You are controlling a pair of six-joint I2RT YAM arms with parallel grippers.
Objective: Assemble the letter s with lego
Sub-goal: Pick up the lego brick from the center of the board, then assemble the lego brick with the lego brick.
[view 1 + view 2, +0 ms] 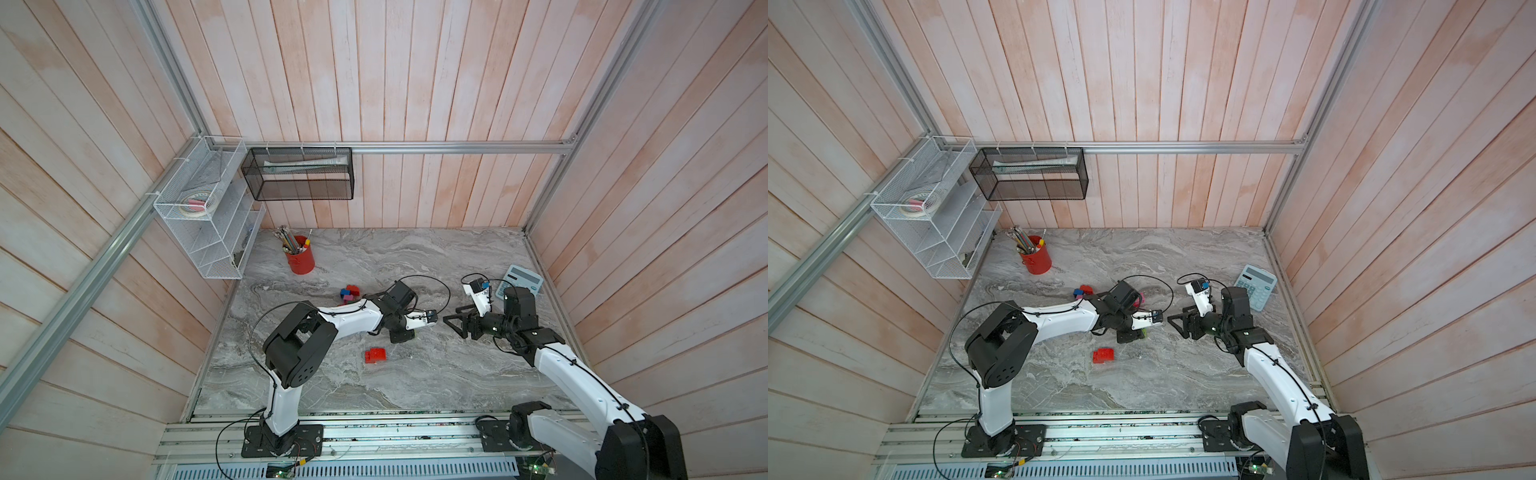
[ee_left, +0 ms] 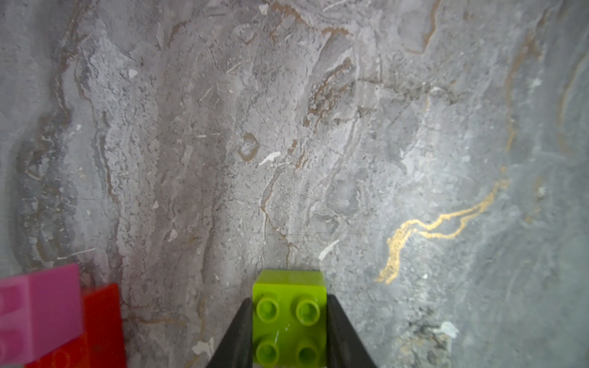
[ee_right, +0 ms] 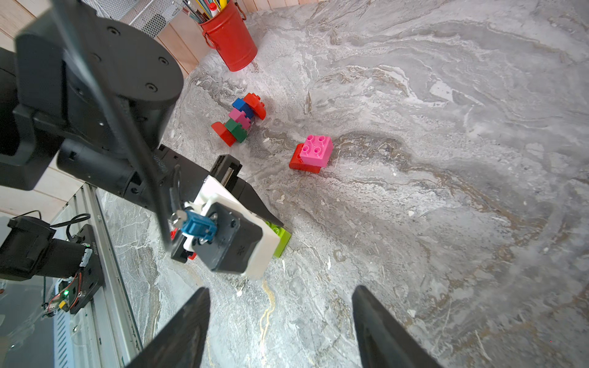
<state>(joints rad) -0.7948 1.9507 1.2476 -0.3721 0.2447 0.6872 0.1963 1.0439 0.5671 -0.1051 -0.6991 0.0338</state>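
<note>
In the left wrist view my left gripper [image 2: 289, 299] is shut on a lime lego brick [image 2: 290, 315], studs facing the camera, a black finger pressed to each side, low over the marble. The same brick [image 3: 282, 239] peeks out under the left wrist in the right wrist view. Beside it a pink brick [image 3: 314, 153] sits on a red one [image 3: 301, 164]. A joined cluster of blue, pink, dark green and red bricks [image 1: 349, 293] lies farther back. Two red bricks [image 1: 375, 355] lie nearer the front. My right gripper [image 3: 282, 290] hangs open and empty, facing the left gripper.
A red cup of pencils [image 1: 300, 259] stands at the back left of the marble table [image 1: 415, 374]. A calculator [image 1: 521, 282] lies at the right edge behind the right arm. A white wire rack [image 1: 208, 216] and a black mesh basket [image 1: 299, 174] hang on the walls.
</note>
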